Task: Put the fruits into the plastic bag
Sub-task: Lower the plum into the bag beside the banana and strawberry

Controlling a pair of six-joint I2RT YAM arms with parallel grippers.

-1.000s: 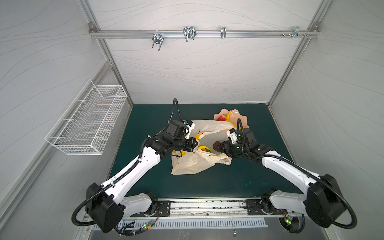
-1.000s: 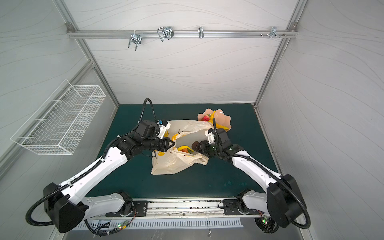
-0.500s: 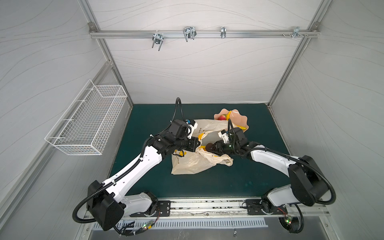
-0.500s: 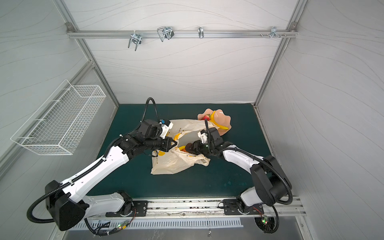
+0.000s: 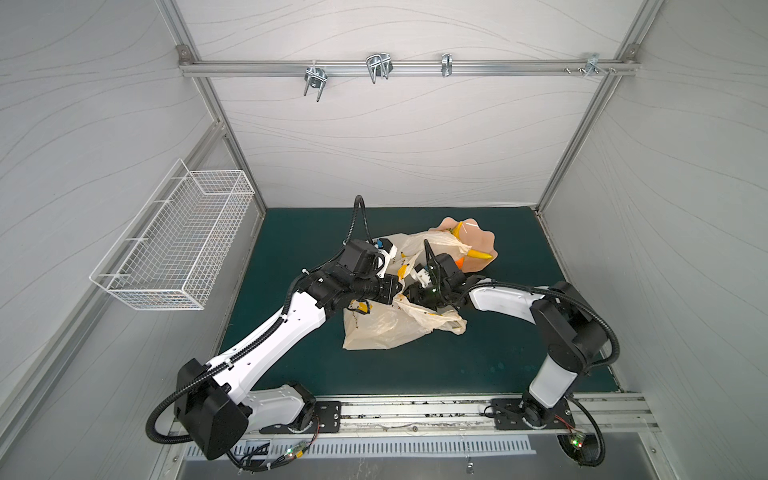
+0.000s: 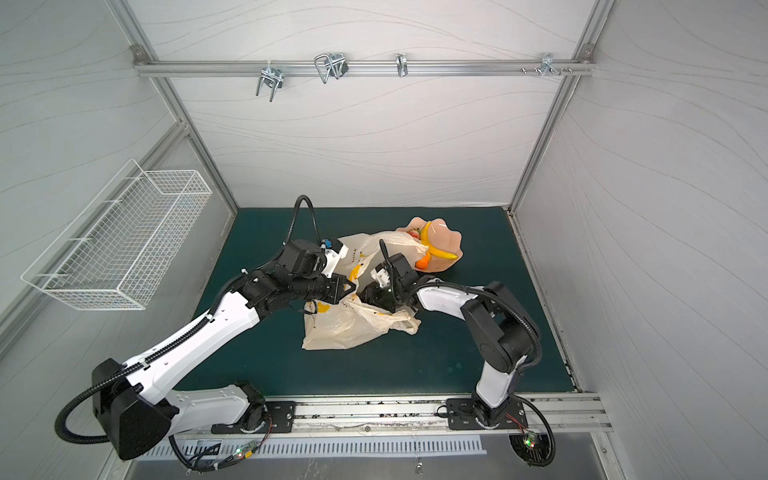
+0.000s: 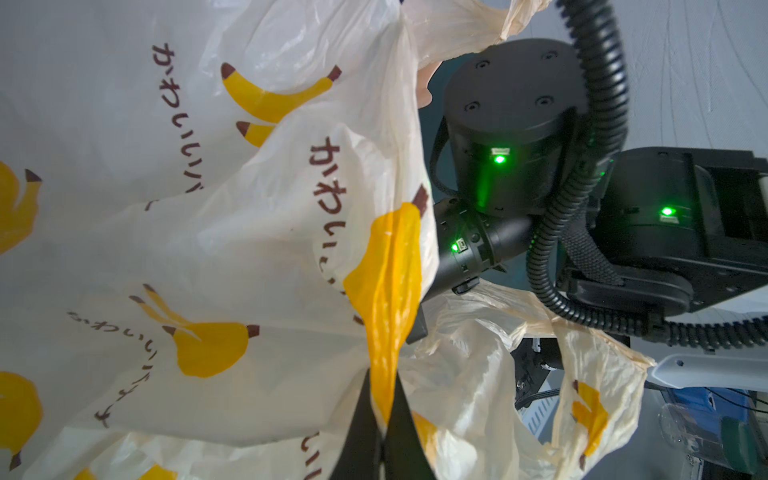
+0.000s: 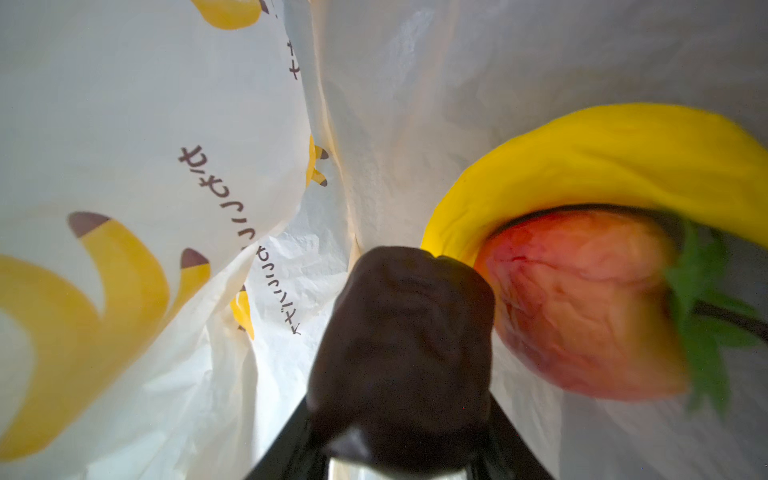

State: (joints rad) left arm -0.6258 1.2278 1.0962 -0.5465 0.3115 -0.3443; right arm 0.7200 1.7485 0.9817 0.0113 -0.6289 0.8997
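1. Left gripper (image 7: 382, 419): fingers pinched tight on plastic bag (image 7: 249, 232) rim.
2. Right gripper (image 8: 397, 453): clamped on dark brown piece (image 8: 403, 340), inside the bag.
3. Banana (image 8: 602, 166) and peach (image 8: 582, 303) just beside the piece; bag walls crowd close.
4. Pink dish (image 5: 482, 241) behind bag holds an orange (image 5: 459, 262); bag handle drapes over its rim.

Recording inside a robotics lab test cell. Noting white panel walls (image 5: 395, 145) boxed by an aluminium profile frame (image 5: 415, 67), a dark green mat (image 5: 478, 365), a metal rail (image 5: 415, 411) carrying both arm bases (image 5: 278, 405) along the mat's near edge, exposed wiring (image 5: 266, 457) trailing below, a wire basket (image 5: 178, 249) hanging on the left wall.
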